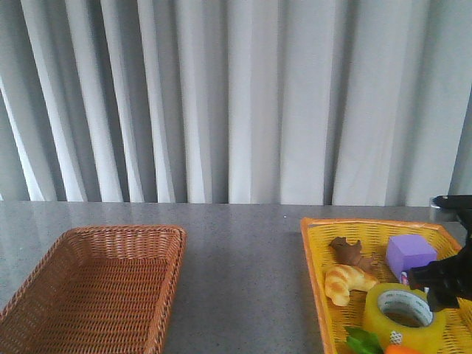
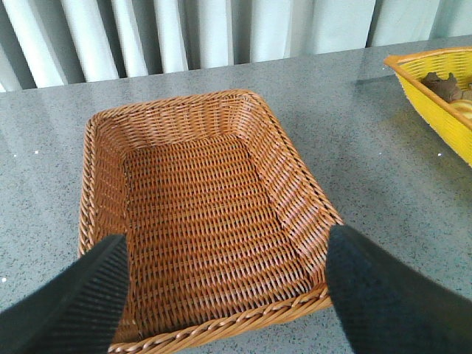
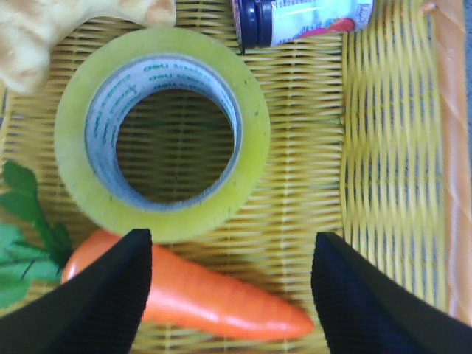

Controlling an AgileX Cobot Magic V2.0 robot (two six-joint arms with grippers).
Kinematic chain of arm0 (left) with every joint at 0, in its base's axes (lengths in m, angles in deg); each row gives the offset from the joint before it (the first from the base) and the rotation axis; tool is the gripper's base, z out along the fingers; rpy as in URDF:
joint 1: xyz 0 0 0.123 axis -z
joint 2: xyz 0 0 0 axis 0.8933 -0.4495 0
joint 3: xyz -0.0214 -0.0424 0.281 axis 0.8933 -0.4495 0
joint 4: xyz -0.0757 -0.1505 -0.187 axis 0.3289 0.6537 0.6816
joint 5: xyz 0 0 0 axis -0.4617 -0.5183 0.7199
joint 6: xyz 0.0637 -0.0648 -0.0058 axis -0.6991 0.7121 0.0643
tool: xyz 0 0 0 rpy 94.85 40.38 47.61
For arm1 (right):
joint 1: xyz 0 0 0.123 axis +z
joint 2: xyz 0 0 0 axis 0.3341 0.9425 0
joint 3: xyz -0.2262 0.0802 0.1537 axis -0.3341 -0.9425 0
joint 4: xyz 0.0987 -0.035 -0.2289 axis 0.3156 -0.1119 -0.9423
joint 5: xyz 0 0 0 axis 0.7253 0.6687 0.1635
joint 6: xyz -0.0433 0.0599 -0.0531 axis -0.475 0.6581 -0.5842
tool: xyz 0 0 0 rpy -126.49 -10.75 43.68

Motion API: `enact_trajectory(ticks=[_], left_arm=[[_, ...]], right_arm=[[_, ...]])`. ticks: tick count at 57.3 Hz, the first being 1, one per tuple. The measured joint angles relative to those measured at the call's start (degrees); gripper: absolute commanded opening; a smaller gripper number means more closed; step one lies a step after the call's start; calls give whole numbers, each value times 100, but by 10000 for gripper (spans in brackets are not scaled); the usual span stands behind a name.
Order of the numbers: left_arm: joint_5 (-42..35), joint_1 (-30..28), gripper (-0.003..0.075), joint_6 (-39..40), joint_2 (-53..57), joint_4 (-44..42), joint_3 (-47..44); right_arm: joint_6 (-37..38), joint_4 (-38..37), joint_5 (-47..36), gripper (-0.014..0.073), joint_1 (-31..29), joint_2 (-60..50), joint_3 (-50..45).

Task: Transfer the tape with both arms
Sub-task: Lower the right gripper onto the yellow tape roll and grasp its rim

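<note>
The tape (image 1: 404,313), a wide yellow roll with a white printed core, lies flat in the yellow basket (image 1: 317,251) at the front right. In the right wrist view the tape (image 3: 254,140) lies just beyond my right gripper (image 3: 232,287). That gripper is open and empty, with its fingers over an orange carrot (image 3: 214,295). In the front view the right gripper (image 1: 436,289) hangs just right of the roll. My left gripper (image 2: 228,295) is open and empty above the near rim of the brown wicker basket (image 2: 295,199). The left arm does not show in the front view.
The brown wicker basket (image 1: 96,287) stands at the front left and holds nothing. The yellow basket also holds a croissant (image 1: 348,284), a brown pastry (image 1: 352,253), a purple cube (image 1: 409,254), green leaves (image 3: 18,243) and a small bottle (image 3: 302,18). Grey tabletop (image 1: 243,265) lies between the baskets.
</note>
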Motion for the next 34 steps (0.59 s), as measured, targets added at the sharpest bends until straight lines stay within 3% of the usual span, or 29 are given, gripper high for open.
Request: enact_trajectory(ticks=[21, 34], left_arm=[[10, 0, 534, 0, 0, 0, 0], [10, 0, 534, 0, 0, 0, 0]], right_arm=[[13, -14, 721, 453, 0, 1601, 1495], [13, -162, 1038, 453, 0, 2170, 1941]])
